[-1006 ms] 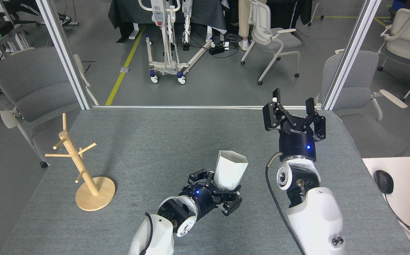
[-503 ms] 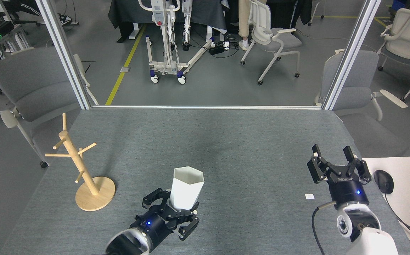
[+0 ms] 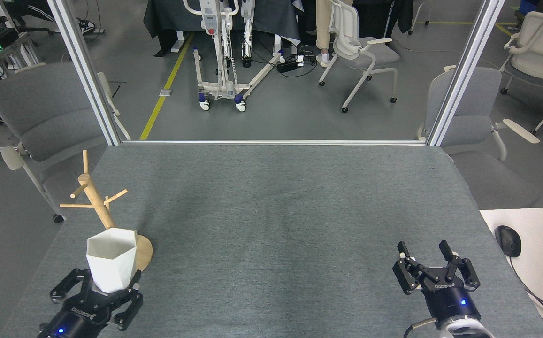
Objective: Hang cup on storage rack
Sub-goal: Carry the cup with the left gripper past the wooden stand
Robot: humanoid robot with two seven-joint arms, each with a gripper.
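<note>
Carrying: cup is being held upright by left gripper, closed at its base, before rack.
Idling: right gripper is being kept spread, empty, clear.

White cup, pale wooden rack

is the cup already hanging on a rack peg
No, the cup sits upright in the left gripper, below the storage rack pegs.

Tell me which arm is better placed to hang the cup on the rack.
Left. Its gripper holds the cup upright right in front of the rack; the right gripper is open, empty and far across the table.
</note>
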